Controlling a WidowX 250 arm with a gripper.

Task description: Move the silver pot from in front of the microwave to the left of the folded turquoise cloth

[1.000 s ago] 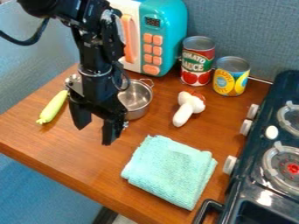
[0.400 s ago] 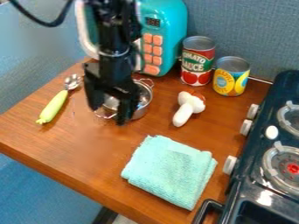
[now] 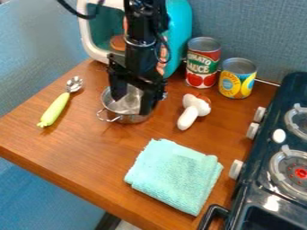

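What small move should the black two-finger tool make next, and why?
Probably a slight lowering before any closing: the tool has its fingers apart over the round silver metal pot, and I cannot tell whether either one touches the wall.

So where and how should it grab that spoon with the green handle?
I'd take the spoon by the middle of its green handle, from straight above, with the pincer closing across the long sides. The handle is long and narrow and lies flat on the table.
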